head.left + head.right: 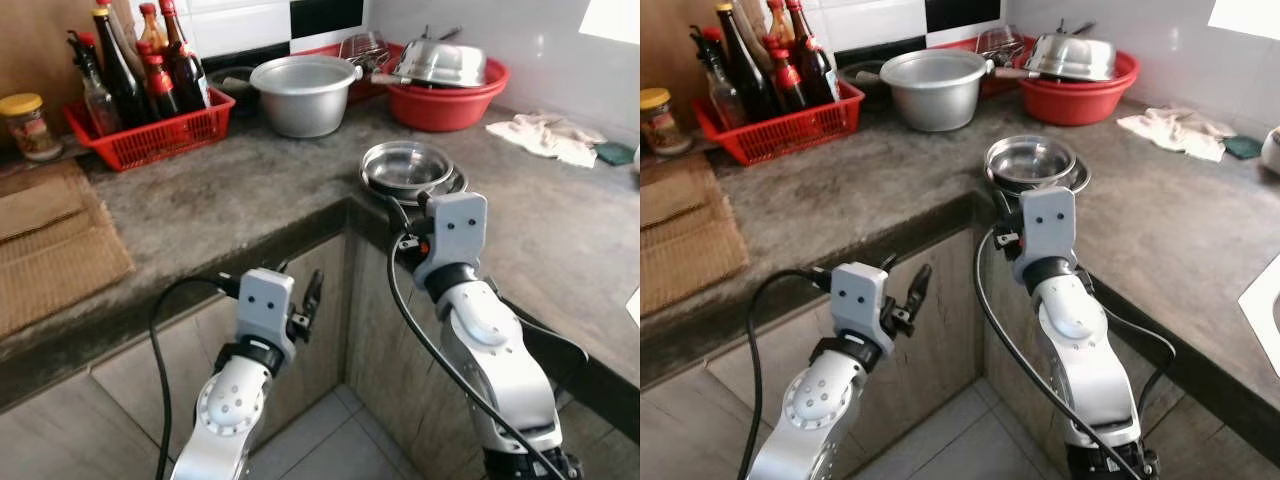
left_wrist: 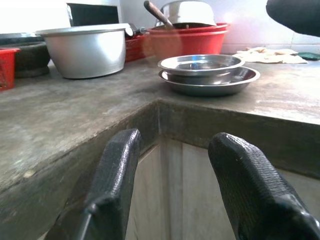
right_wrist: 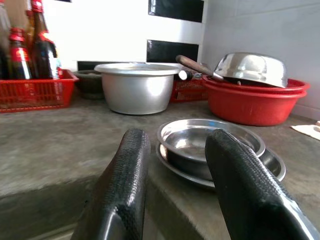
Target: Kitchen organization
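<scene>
An approach is in hand. The left hand (image 1: 312, 296) is held spread in front of the desk (image 1: 230, 200) edge; the right hand (image 3: 175, 185) — also spread, empty — is aimed at the stacked steel bowls (image 1: 408, 167) at the corner. A short forward reach is called for.

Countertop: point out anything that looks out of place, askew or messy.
A crumpled white cloth lies loose on the counter toward the right wall, not folded or hung. The stacked steel bowls sit close to the counter's inner corner edge, just ahead of the right gripper. The bottles stand upright in the red basket; nothing looks spilled.
</scene>
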